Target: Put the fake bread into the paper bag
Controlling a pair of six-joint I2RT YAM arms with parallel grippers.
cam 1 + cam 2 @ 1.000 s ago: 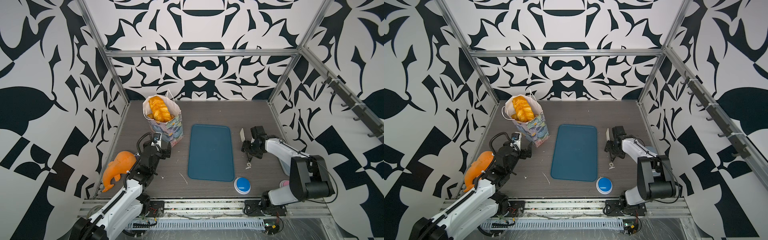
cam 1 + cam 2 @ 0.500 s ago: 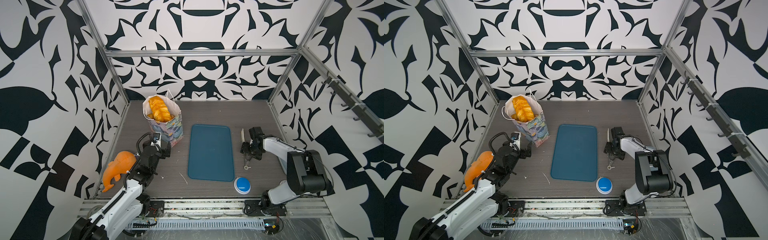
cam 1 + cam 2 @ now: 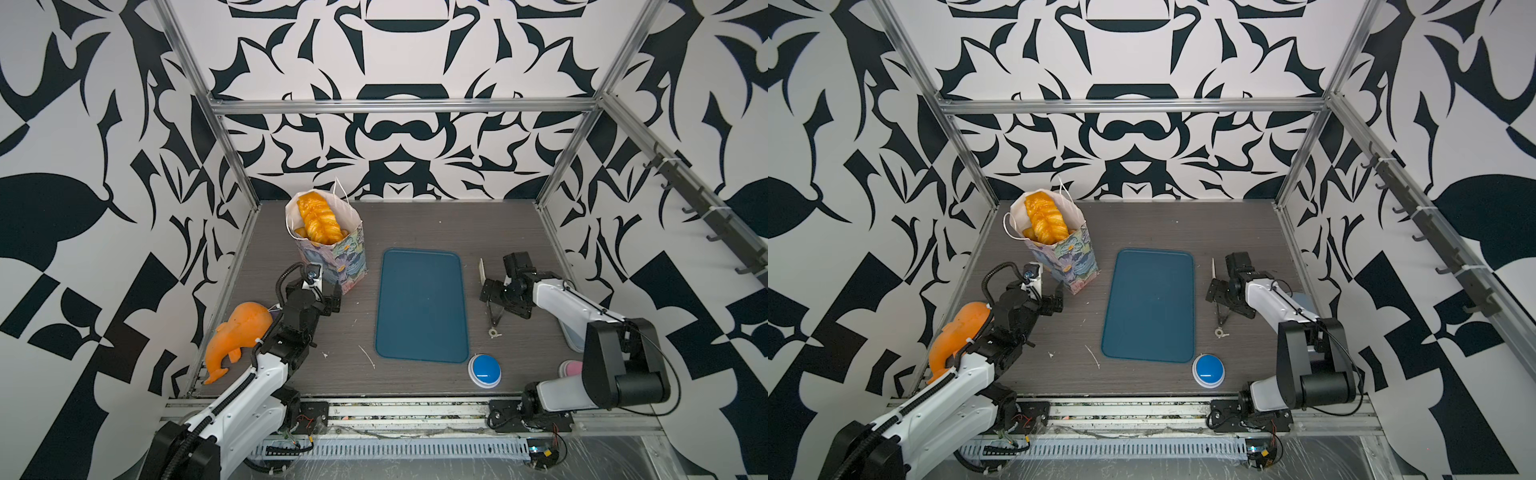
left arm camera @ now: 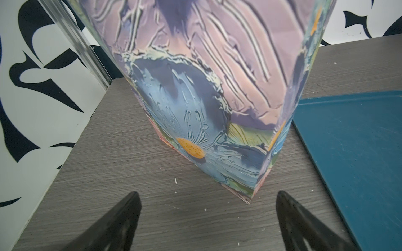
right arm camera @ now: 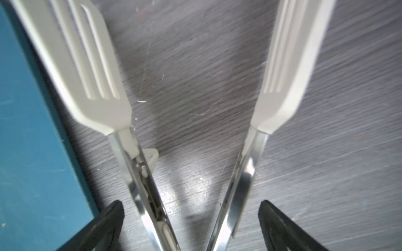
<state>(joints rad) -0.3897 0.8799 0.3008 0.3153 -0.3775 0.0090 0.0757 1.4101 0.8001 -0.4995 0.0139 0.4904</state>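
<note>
Both grippers are seen spread wide, nothing gripped. The left gripper point(image 4: 207, 193) is held raised just near of the paper bag point(image 3: 338, 266), apart from its corner. The fake bread point(image 3: 318, 222) is seen piled in the bag's open mouth, at the far left of the table point(image 3: 415, 224). The right gripper point(image 5: 190, 202) is set astride the tongs point(image 5: 95, 71) — right of the blue tray point(image 3: 419, 307) — its fingers clear of both arms.

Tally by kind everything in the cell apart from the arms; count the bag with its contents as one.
paper bag: 1
blue tray: 1
tongs: 1
blue button: 1
orange whale-shaped toy: 1
pink thing, partly hidden: 1
pale blue container, partly hidden: 1
Total: 7
</note>
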